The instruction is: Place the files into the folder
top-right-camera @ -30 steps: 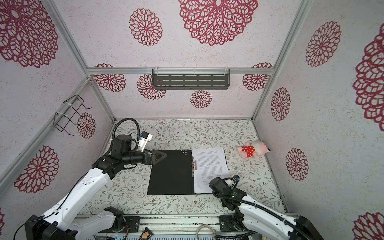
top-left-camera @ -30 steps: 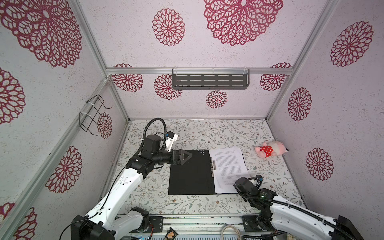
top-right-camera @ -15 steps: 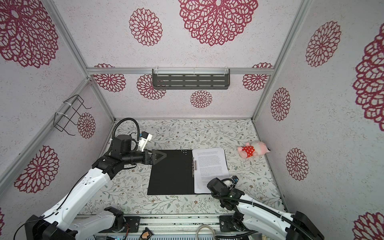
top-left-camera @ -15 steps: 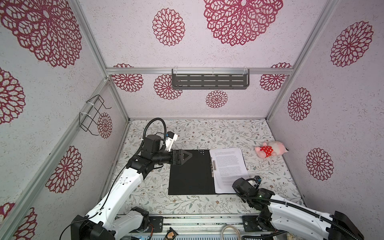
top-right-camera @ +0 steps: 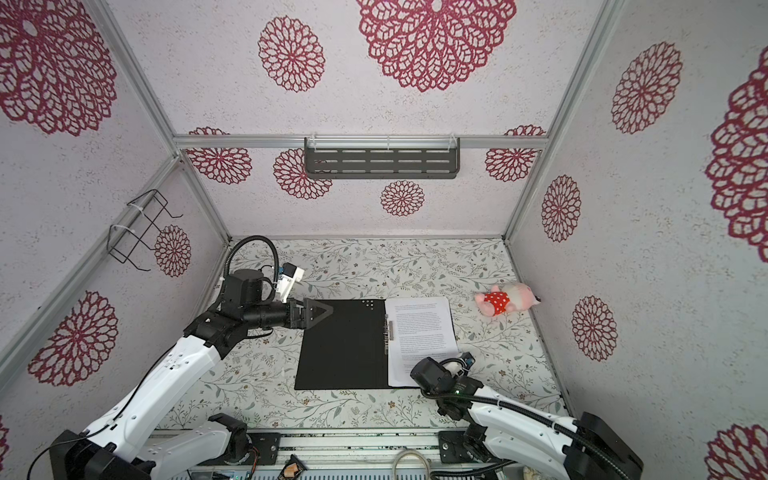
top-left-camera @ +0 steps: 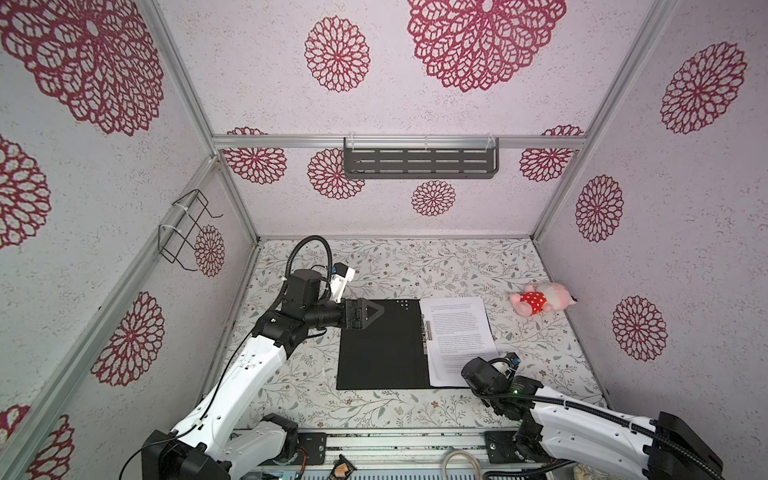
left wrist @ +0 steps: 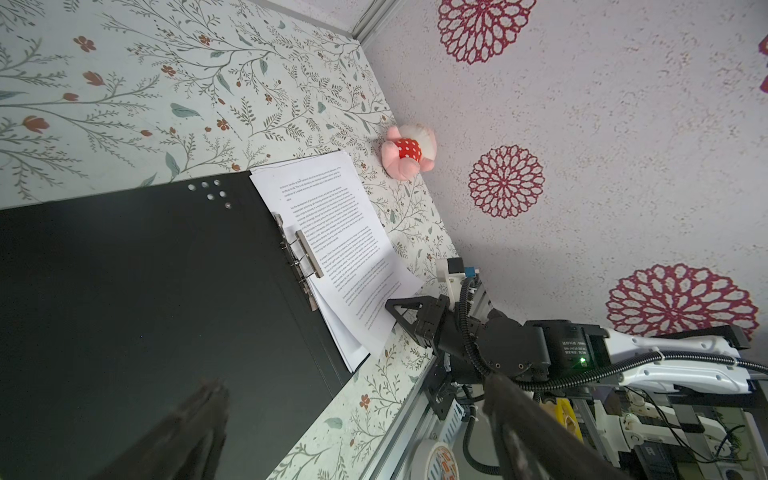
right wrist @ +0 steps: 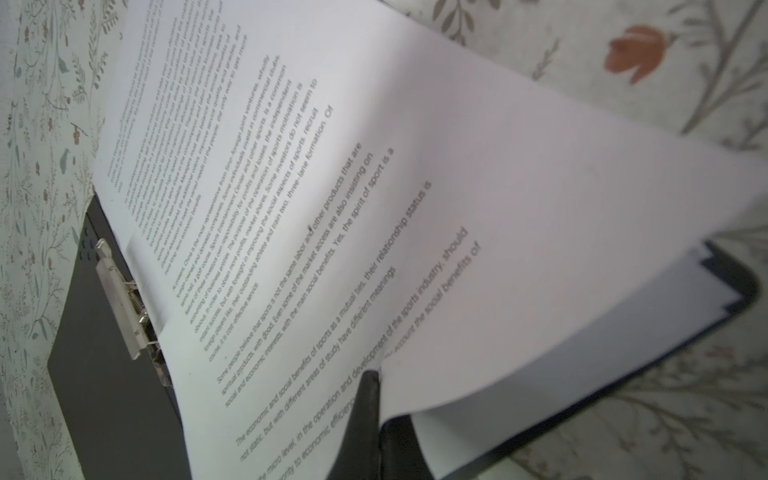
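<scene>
The folder point(top-left-camera: 382, 345) is laid open flat on the table point(top-left-camera: 436, 262), black inside up, with a metal clip point(top-left-camera: 424, 334) along the spine. The files point(top-left-camera: 457, 328) are stacked on its right half, just beside the clip. The left gripper point(top-left-camera: 371, 311) is held over the folder's far left corner, jaws spread wide, nothing between them. The right gripper point(left wrist: 392, 305) is clamped on the near corner of the top sheet, which is curled up off the stack.

Overhead stereo pair, wrist views share folder point(left wrist: 124, 311)
</scene>
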Robot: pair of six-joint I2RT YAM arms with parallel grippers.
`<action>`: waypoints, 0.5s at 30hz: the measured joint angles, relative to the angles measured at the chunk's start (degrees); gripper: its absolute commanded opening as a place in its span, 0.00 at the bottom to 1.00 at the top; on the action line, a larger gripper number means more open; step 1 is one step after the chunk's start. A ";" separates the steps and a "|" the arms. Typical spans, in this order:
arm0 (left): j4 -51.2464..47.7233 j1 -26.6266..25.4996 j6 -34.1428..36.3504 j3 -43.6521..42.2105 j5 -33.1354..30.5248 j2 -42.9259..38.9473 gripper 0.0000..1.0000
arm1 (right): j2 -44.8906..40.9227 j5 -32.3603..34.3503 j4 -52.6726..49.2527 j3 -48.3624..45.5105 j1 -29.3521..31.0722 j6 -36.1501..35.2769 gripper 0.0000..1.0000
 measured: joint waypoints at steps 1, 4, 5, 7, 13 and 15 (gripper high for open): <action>0.02 0.02 -0.02 0.00 0.02 0.00 0.98 | 0.17 0.07 0.17 0.02 0.04 0.02 0.00; 0.02 0.24 -0.13 0.00 0.09 0.00 0.99 | 0.72 0.42 0.50 0.07 0.37 0.33 0.00; 0.02 0.28 -0.20 0.00 0.11 0.00 0.99 | 0.92 0.48 0.52 0.15 0.48 0.48 0.00; 0.02 0.37 -0.24 0.00 0.20 0.00 0.99 | 1.33 0.46 0.48 0.46 0.66 0.66 0.00; 0.04 0.39 -0.31 0.00 0.24 -0.07 0.98 | 2.40 0.42 0.66 1.09 1.20 1.01 0.00; 0.04 0.39 -0.35 0.00 0.26 -0.07 0.99 | 2.43 0.44 0.68 1.09 1.33 1.03 0.00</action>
